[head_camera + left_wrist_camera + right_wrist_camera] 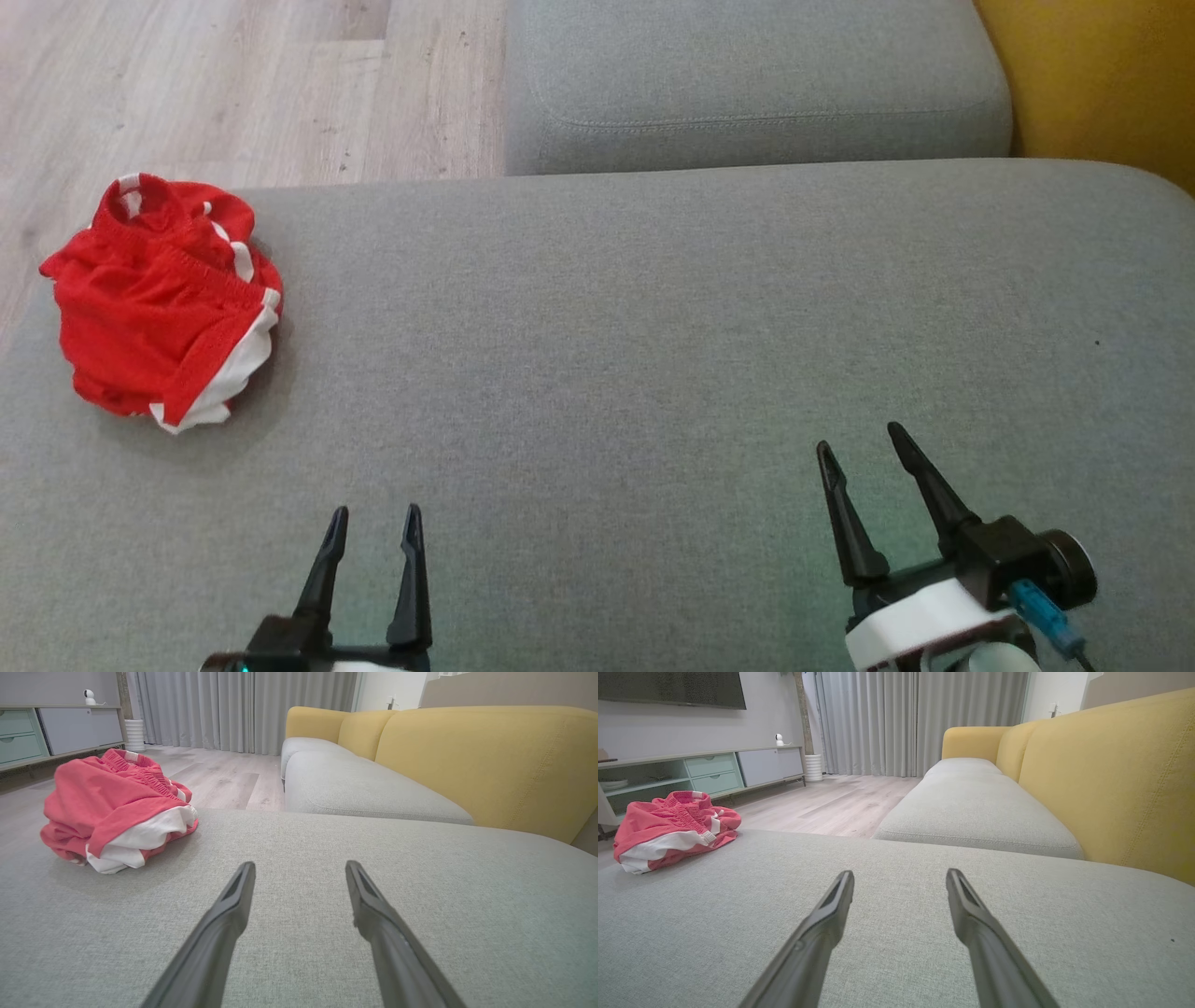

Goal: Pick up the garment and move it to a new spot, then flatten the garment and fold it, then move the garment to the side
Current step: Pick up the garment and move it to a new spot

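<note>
The garment (pixel 163 308) is a crumpled red piece with white trim, bunched in a heap at the far left corner of the grey sofa cushion (pixel 653 355). The left wrist view has the garment (pixel 117 812) at upper left, the right wrist view has the garment (pixel 668 830) at the left edge. My left gripper (pixel 373 518) hovers low near the cushion's front edge, open and empty, well to the right of the heap. My right gripper (pixel 864 443) stands further right, also open with nothing between its fingers.
A second grey seat cushion (pixel 756 84) lies beyond the gap at the back, with the yellow backrest (pixel 1102 75) on the right. Wooden floor (pixel 233 84) runs past the cushion's left edge. A low cabinet (pixel 700 770) and curtains stand across the room.
</note>
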Robot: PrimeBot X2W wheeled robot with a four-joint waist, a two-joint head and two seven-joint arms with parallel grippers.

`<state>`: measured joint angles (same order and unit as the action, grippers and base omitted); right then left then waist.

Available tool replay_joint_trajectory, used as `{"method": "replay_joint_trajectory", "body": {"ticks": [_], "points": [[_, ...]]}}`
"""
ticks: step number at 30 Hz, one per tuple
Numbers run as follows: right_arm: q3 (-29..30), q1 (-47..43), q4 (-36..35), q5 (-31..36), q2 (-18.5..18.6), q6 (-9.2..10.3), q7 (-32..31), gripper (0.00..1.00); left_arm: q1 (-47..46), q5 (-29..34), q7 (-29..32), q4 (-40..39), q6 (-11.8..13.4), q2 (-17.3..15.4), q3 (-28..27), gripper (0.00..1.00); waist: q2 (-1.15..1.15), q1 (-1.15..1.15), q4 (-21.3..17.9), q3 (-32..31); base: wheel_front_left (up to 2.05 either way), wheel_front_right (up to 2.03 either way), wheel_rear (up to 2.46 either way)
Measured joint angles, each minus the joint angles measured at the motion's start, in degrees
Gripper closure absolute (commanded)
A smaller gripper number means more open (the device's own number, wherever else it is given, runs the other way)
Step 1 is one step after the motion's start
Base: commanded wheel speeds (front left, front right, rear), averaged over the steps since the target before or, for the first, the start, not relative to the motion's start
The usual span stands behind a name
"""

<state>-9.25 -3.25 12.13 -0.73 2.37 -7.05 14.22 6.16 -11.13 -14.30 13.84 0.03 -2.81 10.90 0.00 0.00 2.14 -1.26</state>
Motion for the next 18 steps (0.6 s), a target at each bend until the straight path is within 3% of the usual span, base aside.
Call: {"method": "replay_joint_trajectory", "body": {"ticks": [12, 18], "points": [[0.6, 0.0, 0.7, -0.2, 0.0, 0.00, 0.0, 0.00, 0.0, -0.6, 0.0, 0.3, 0.5, -0.2, 0.2, 0.00, 0.00, 0.00, 0.6, 0.0, 0.00, 0.00, 0.00], [3.0, -1.1, 0.5, -0.2, 0.0, 0.00, 0.0, 0.00, -0.5, -0.6, 0.0, 0.2, 0.6, -0.3, 0.5, 0.00, 0.00, 0.00, 5.0, 0.1, 0.00, 0.00, 0.00]]}}
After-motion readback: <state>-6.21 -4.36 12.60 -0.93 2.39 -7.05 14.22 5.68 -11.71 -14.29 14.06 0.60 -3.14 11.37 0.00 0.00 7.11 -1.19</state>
